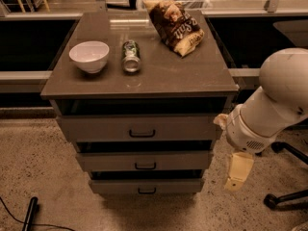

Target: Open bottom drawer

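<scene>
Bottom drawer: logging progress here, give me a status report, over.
Gripper hangs right of the cabinet, touching nothing. Bottom drawer handle untouched. Chair caster on floor beside the arm.

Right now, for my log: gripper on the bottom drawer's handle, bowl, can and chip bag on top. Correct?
No. Camera view: the gripper hangs right of the cabinet, off the bottom drawer handle; bowl, can, chip bag are on top.

No text can be read. The chip bag [175, 25], far right on the cabinet [168, 76] top, carries lettering too blurred to make out. The can [130, 56] label is illegible too. The gripper [238, 172], unmarked, hangs just right of the cabinet, low.
</scene>
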### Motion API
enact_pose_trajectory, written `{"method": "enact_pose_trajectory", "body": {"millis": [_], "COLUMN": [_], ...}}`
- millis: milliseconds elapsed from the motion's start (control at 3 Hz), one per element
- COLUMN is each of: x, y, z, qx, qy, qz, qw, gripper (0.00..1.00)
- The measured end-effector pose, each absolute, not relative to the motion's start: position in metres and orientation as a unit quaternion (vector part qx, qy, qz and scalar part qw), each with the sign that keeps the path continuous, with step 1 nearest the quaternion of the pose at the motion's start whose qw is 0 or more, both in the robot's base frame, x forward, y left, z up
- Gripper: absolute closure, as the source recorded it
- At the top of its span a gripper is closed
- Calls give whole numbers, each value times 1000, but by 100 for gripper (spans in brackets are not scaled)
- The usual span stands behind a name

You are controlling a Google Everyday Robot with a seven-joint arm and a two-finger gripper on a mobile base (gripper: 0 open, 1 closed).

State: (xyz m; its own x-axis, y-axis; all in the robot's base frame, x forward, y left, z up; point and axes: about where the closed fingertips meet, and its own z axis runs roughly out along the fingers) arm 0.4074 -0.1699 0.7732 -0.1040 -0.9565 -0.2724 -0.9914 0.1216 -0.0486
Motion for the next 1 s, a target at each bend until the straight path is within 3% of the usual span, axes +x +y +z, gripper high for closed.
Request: {"method": "enact_pose_trajectory", "body": {"millis": [667,1000], "x": [419,420], "y": [-162,-172], "z": [761,694], "qx": [-670,-675], "qy": [728,720], "qz": [59,67], "qw": [136,146], "gripper": [0,0]}}
